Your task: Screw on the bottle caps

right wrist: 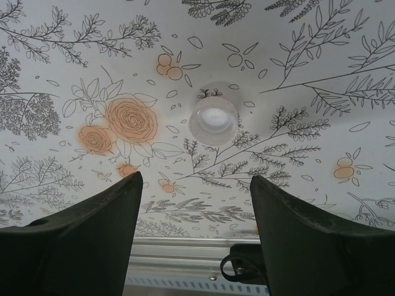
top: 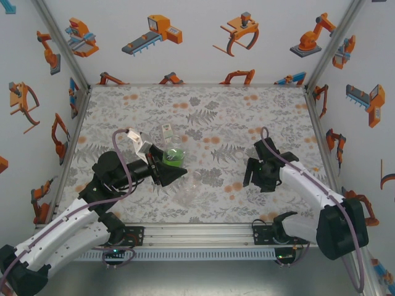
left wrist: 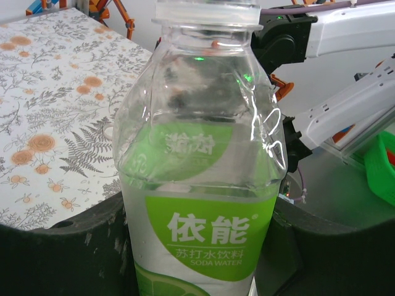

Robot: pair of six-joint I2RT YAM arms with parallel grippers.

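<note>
My left gripper point(top: 171, 168) is shut on an upright clear bottle with a green label point(left wrist: 203, 237). Its dark fingers point(left wrist: 62, 259) press the label from both sides, and the bottle's neck runs out of the top of the left wrist view. My right gripper point(right wrist: 194, 177) points down at the table with its jaws open and nothing between them. A small pale round bottle cap point(right wrist: 213, 120) lies flat on the cloth just beyond its fingertips. In the top view the right gripper point(top: 252, 174) hangs right of centre, well apart from the held bottle point(top: 174, 157).
A second bottle point(top: 166, 132) with a white label lies just behind the held one. A plain clear bottle point(top: 190, 191) lies on the floral cloth in front of it. The metal rail point(top: 197, 233) runs along the near edge, and printed walls point(top: 37, 92) close three sides.
</note>
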